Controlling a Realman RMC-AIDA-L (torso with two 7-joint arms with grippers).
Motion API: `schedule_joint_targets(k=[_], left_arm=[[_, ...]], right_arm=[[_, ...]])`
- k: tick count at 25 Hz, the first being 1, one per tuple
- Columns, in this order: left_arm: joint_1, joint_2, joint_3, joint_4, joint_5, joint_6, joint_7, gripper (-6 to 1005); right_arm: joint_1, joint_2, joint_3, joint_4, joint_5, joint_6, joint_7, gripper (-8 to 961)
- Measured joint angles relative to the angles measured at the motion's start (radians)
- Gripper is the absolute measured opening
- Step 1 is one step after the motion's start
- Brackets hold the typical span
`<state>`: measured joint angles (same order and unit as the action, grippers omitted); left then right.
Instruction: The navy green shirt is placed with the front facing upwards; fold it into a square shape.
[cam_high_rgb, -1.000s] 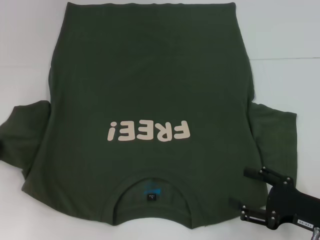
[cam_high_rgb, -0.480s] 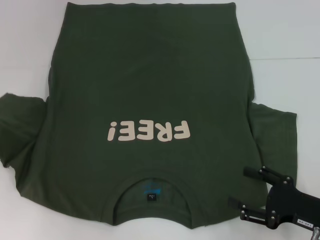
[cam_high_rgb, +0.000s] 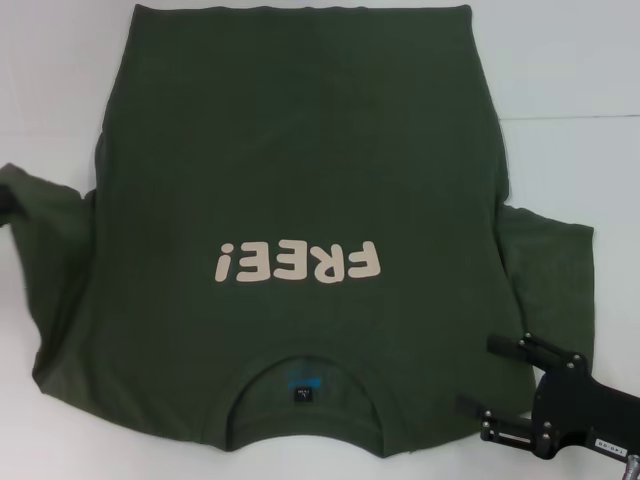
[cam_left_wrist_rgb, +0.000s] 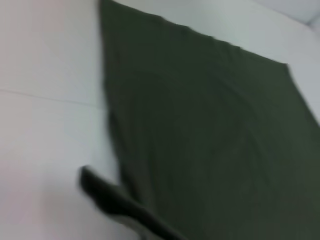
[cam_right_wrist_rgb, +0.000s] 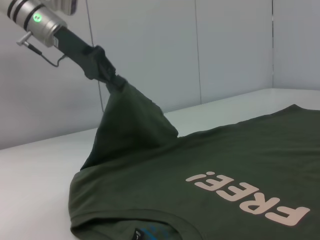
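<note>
a white table (cam_high_rgb: 570, 90) carries everything here, its top crossed by a thin seam line on the right side. directly on it lies the dark green shirt (cam_high_rgb: 300, 150), spread front up with the cream "free!" lettering (cam_high_rgb: 297, 262) showing, collar at the near edge, hem at the far edge. its right sleeve (cam_high_rgb: 550, 270) lies flat on the white top.

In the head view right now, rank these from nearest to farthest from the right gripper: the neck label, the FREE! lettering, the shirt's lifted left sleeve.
From the right gripper, at the shirt's near right corner:
1. The neck label, inside the collar at the near edge, is nearest.
2. The FREE! lettering, mid-chest, comes next.
3. The lifted left sleeve, at the far left side and held up by the left gripper, is farthest.
</note>
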<state>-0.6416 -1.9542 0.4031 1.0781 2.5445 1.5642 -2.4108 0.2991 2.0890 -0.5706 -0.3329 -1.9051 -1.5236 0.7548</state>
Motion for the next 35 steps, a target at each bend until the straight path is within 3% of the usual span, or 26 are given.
schedule_joint_targets(k=[4, 8, 13, 17, 18, 19, 23, 30, 35], left_arm=[[-0.016, -0.012, 0.006, 0.004, -0.028, 0.054, -0.017, 8], [-0.028, -0.044, 0.037, 0.004, -0.038, 0.059, -0.026, 9], [-0.036, -0.089, 0.092, 0.000, -0.038, 0.024, -0.033, 11], [-0.034, -0.138, 0.145, -0.003, -0.037, -0.018, -0.033, 12], [-0.032, -0.161, 0.162, -0.007, -0.039, -0.039, -0.033, 12], [-0.032, -0.161, 0.162, -0.007, -0.039, -0.039, -0.033, 12], [-0.028, -0.195, 0.216, -0.039, -0.039, -0.099, -0.032, 13], [-0.018, -0.209, 0.300, -0.118, -0.040, -0.201, -0.030, 15], [-0.013, -0.207, 0.294, -0.124, -0.052, -0.205, -0.032, 56]], right_arm=[[0.001, 0.000, -0.001, 0.000, 0.000, 0.000, 0.000, 900], [0.001, 0.001, -0.004, 0.000, 0.000, 0.000, 0.000, 900], [0.001, 0.002, -0.005, 0.001, 0.000, 0.000, 0.000, 900], [0.002, 0.002, -0.004, 0.004, 0.000, 0.000, 0.000, 899], [0.002, 0.002, -0.003, 0.004, 0.000, 0.000, 0.000, 899], [0.002, 0.002, -0.003, 0.004, 0.000, 0.000, 0.000, 899], [0.002, 0.002, -0.003, 0.004, 0.000, 0.000, 0.000, 899], [0.001, 0.002, -0.002, 0.005, 0.000, 0.000, 0.000, 900], [0.000, 0.002, 0.000, 0.005, 0.000, 0.000, 0.000, 899]])
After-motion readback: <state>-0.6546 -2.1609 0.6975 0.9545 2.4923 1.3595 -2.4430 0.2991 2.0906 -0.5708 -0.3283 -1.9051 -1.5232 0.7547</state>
